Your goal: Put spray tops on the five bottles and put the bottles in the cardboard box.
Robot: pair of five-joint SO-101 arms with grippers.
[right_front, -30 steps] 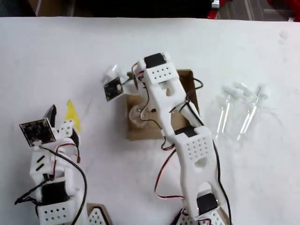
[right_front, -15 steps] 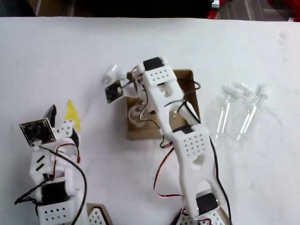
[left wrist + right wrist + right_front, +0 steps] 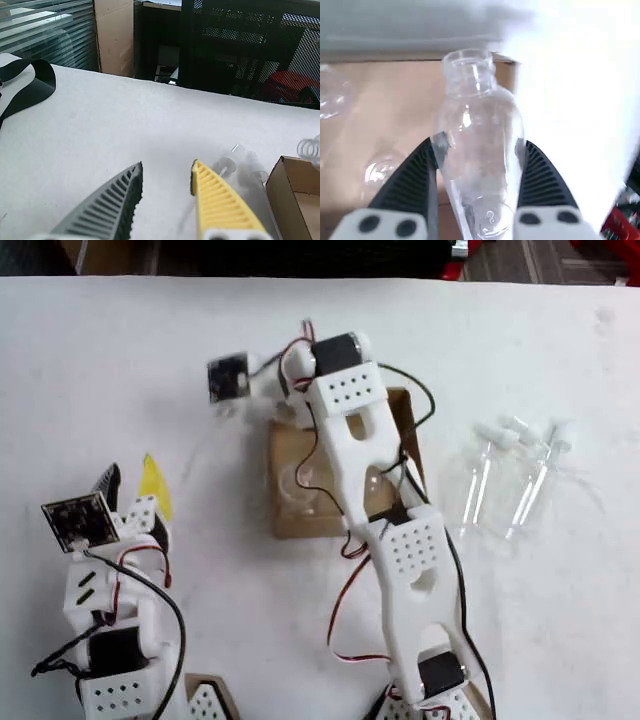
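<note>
Plastic, thin and clear, the bottle [image 3: 475,112] looks light, slick and squashable; the right end effector [image 3: 480,145] clasps its wide belly, sensibly, while the left end effector [image 3: 167,164] gapes empty.

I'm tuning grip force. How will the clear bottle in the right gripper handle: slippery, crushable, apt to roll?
Probably light: the bottle looks empty and see-through. Its smooth, rounded wall, clamped in the right gripper, suggests it could slip or twist. Laid on its side it would likely roll; whether it dents under force I cannot tell.
</note>
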